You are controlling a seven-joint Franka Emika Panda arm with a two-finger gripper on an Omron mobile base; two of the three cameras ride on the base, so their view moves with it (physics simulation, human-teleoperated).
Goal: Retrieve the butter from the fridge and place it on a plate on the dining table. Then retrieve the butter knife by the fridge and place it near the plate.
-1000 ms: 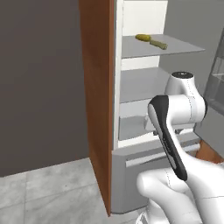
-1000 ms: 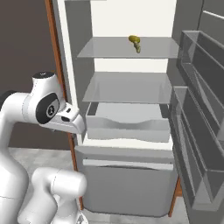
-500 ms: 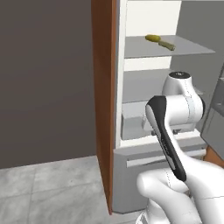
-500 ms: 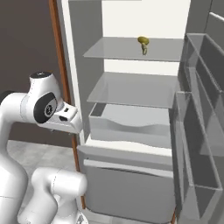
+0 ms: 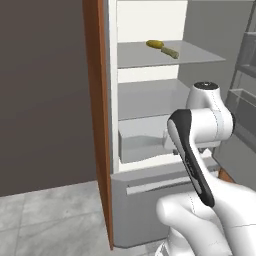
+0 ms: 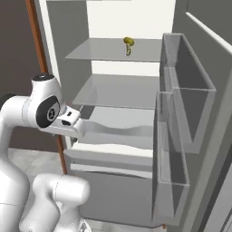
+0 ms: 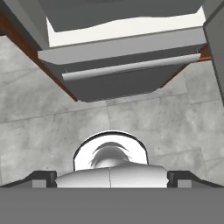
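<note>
While the gripper (image 7: pixel 111 177) points floorward, fully spread and empty, the butter (image 5: pixel 162 48) lies well above.

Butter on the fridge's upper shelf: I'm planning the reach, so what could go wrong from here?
1. The butter lies on the upper shelf, above the arm; the reach may clip the shelf edge.
2. The open door's bins crowd the right side.
3. The slim stick could slide backward when the gripper nudges it.

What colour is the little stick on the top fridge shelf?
The butter is yellowish-tan, clearest in the left base view.
</note>
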